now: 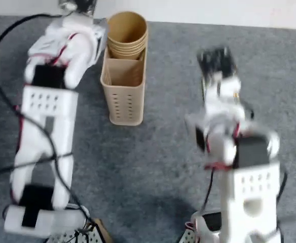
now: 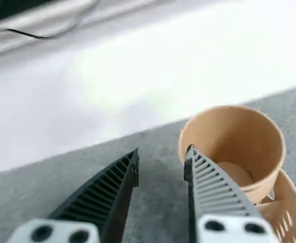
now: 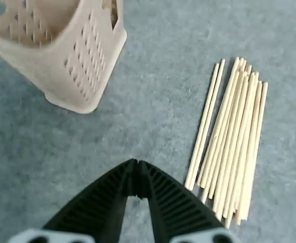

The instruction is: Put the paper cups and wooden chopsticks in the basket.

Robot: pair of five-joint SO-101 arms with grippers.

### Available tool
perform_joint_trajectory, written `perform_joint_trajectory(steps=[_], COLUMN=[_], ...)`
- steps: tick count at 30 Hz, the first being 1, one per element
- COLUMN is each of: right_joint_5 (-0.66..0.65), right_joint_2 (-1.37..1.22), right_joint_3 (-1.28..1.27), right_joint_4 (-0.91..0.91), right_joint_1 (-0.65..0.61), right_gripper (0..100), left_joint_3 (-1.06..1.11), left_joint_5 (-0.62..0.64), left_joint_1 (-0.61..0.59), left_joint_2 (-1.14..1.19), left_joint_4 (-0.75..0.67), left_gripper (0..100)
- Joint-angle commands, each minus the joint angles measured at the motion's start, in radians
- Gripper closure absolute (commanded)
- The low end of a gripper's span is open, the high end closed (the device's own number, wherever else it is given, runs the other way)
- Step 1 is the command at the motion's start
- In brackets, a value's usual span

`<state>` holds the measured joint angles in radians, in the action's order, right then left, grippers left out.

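I have the basket [image 1: 122, 96] standing far on the tabletop [image 1: 153, 167], between my two arms, with the paper cups [image 1: 127, 33] stacked in its far compartment. My left pincer [image 2: 161, 154] is just left of the cups. The chopsticks [image 3: 231, 147] lie on the tabletop apart from the basket, near my right pincer [image 3: 137, 163].

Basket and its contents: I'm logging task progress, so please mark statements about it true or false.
1. The stacked brown paper cups stand in the beige perforated plastic basket. True.
2. The pale wooden chopsticks are in the basket. False: the chopsticks lie on the grey table beside it.
3. The right tool is shut and empty. True.
4. The left tool is shut on a cup. False: the left tool is open, beside the cups.
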<state>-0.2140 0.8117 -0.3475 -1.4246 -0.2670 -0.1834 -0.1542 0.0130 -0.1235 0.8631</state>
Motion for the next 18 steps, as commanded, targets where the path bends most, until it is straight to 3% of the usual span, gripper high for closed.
perform_joint_trajectory(steps=[1, 4, 12, 18], right_joint_5=[-0.037, -0.040, -0.081, -0.077], right_joint_2=[0.344, 0.518, 0.664, 0.670], right_joint_3=[-0.572, -0.814, -0.932, -1.081], right_joint_4=[0.232, 0.292, 0.306, 0.433], right_joint_1=[0.016, 0.059, 0.133, 0.131], right_gripper=[99.2, 99.2, 99.2, 99.2], left_joint_3=[-0.143, -0.130, -0.157, -0.417], left_joint_5=[0.012, 0.012, 0.012, 0.077], left_joint_1=[0.033, 0.031, 0.030, 0.030], left_joint_2=[0.162, 0.245, 0.302, 0.151], left_joint_4=[0.089, 0.092, 0.104, 0.344], left_gripper=[82, 82, 82, 82])
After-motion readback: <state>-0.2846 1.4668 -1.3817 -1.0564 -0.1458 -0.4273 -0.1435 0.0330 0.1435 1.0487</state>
